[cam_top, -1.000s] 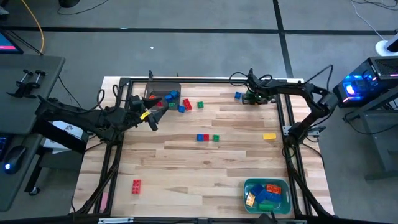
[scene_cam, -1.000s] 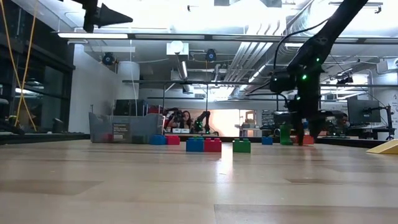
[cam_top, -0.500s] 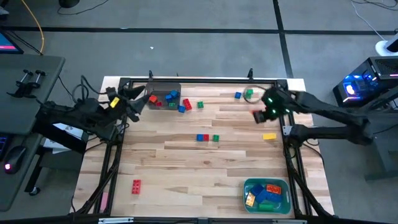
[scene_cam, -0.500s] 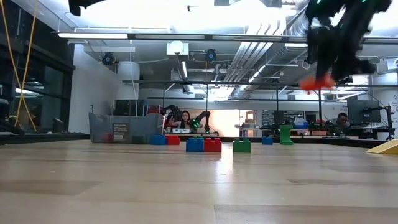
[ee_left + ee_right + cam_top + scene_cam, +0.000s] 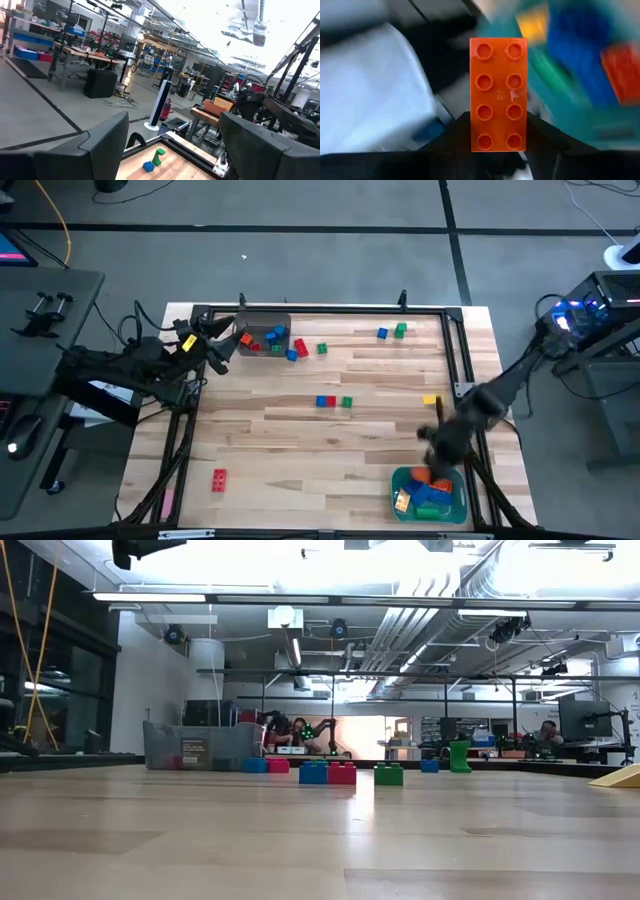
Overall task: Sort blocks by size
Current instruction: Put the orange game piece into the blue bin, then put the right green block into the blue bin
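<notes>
Right tool (image 5: 497, 150) grips orange block (image 5: 498, 94) — studs visible wrist-side only.

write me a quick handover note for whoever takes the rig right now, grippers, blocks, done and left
Right gripper: shut on a long orange block, above the teal bin at the near right.
Left gripper: open, empty, waiting by the grey bin at the far left.
Done: several blocks lie in each bin.
Left: drop the orange block; then the loose ones: blue, red and green row mid-table, yellow block, blue and green pair at the far edge, red block near left, a few beside the grey bin.
</notes>
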Tool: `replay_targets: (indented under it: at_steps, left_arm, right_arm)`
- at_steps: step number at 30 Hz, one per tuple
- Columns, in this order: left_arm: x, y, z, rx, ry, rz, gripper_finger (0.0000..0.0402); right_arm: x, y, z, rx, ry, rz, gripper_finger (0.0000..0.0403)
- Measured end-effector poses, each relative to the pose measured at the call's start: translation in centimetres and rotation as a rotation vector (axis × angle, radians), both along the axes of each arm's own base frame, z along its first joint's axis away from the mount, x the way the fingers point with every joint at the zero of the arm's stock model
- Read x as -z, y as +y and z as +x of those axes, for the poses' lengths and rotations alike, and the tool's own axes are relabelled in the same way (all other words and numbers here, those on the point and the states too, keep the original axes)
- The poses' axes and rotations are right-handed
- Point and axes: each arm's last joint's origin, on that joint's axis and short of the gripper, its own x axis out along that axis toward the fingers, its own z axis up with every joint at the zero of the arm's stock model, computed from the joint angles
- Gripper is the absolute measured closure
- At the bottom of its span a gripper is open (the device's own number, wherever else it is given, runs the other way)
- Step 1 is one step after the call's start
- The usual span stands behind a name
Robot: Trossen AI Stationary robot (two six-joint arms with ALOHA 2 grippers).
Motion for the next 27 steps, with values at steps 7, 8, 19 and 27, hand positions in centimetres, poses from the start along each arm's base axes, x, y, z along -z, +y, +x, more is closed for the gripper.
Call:
replay_targets:
  at_steps: [7, 8, 19, 27]
  left_arm:
    - [0.0, 0.2, 0.0, -0.020, -0.003, 0.000, 0.0106]
    - [0.0, 0.3, 0.0, -0.023, -0.003, 0.000, 0.0106]
    - [0.0, 0.3, 0.0, -0.004, -0.006, 0.003, 0.0106]
    - [-0.1, 0.3, 0.0, 0.001, -0.013, -0.005, 0.0106]
  right_arm:
    - [3.1, 3.3, 0.2, -0.154, 0.198, -0.034, 0.0267]
    - [3.3, 3.3, 0.3, -0.151, 0.203, -0.040, 0.0267]
    - [3.3, 3.6, 0.7, -0.177, 0.232, 0.021, 0.0130]
    - [0.6, 1.8, 4.6, -0.035, -0.129, 0.148, 0.0109]
